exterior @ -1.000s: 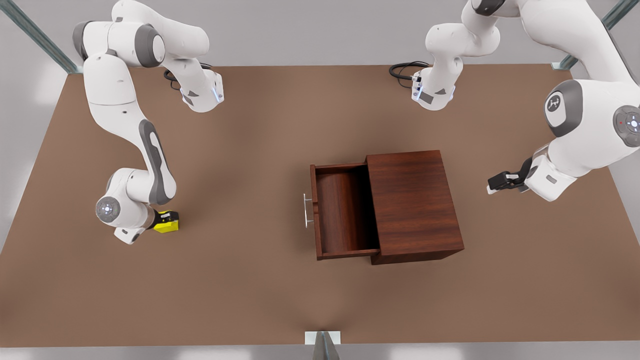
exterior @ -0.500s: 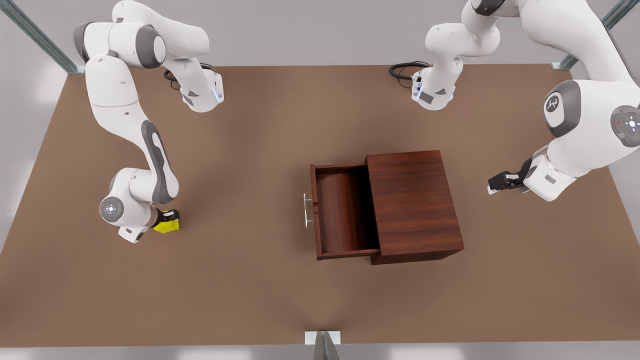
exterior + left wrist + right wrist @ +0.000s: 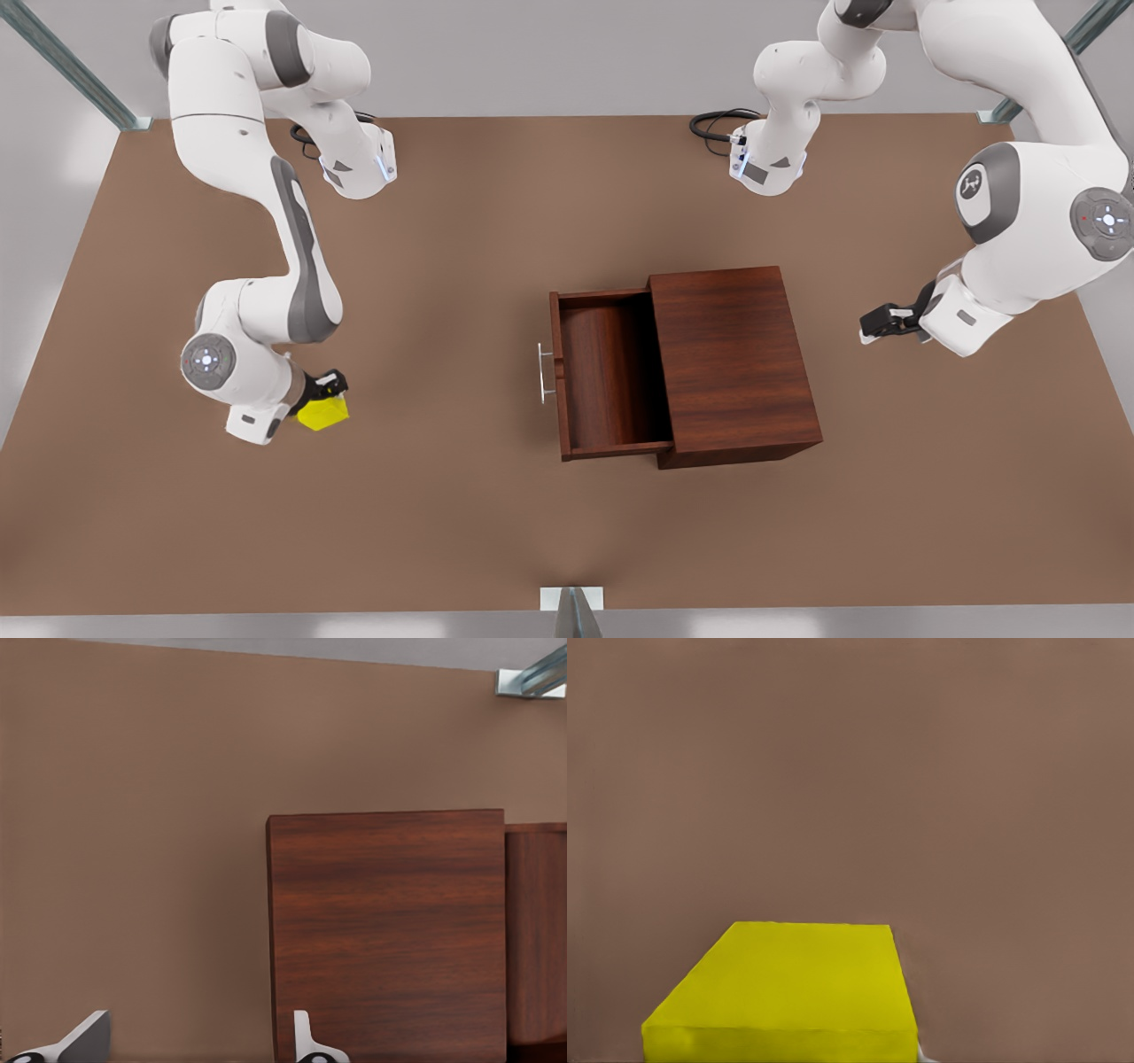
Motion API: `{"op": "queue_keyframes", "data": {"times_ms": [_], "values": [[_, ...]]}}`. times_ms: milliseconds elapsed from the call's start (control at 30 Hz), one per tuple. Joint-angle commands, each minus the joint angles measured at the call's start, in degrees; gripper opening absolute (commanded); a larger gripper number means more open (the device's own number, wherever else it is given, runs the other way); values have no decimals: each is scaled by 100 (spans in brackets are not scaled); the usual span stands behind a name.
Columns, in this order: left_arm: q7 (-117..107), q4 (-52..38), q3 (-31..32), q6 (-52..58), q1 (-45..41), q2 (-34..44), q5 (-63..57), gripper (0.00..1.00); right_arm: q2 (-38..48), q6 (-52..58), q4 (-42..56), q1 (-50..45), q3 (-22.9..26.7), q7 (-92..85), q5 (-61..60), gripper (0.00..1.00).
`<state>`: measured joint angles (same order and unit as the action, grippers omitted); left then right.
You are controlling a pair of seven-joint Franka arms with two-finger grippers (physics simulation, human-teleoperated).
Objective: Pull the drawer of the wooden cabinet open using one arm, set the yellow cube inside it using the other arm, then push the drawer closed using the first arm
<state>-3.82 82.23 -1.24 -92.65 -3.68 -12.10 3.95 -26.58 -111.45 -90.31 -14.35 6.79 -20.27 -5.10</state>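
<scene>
Front view: my right gripper [image 3: 326, 399] sits on the front view's left and pinches the yellow cube [image 3: 324, 414], which looks lifted a little off the brown table [image 3: 443, 532]. The drawer [image 3: 611, 381] is pulled out of the wooden cabinet [image 3: 735, 363], its open tray facing up and its silver bar handle [image 3: 541, 373] on the side toward my cube. So the key relation: the drawer lies toward the front view's right of my right gripper, well apart, with bare table between. The drawer's long axis runs front to back in this view, across my travel line, so I'd judge 1 straight sideways carry gets the cube over it. My left gripper [image 3: 879, 322] waits on the far side of the cabinet, near its back, well apart from the handle.

Left wrist view: my left gripper's 2 fingertips [image 3: 306, 1041] stand spread, nothing between them; the cabinet top [image 3: 390, 930] lies ahead.

Right wrist view: the yellow cube [image 3: 788, 992] sits right in my grip, with table beyond it. The cube is not yet in the drawer; I judge the carry is the step in hand.
</scene>
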Motion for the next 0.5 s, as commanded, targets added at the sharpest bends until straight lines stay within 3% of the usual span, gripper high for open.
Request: {"op": "queue_keyframes", "data": {"times_ms": [0,100,400,467], "values": [[-22,4,1,1,-89,6,-184,100,-5,1266,312,-287,-2,1490,-79,70],[-620,4,-7,1,-511,-46,-597,100,-23,1310,699,-665,-178,2413,-245,70],[66,-5,-69,28,-371,-20,-518,100,-673,1187,1850,-1764,-336,5339,-1406,71],[83,-5,-78,28,-371,-20,-518,100,-901,1029,2158,-1817,-582,5937,-1406,71]]}}
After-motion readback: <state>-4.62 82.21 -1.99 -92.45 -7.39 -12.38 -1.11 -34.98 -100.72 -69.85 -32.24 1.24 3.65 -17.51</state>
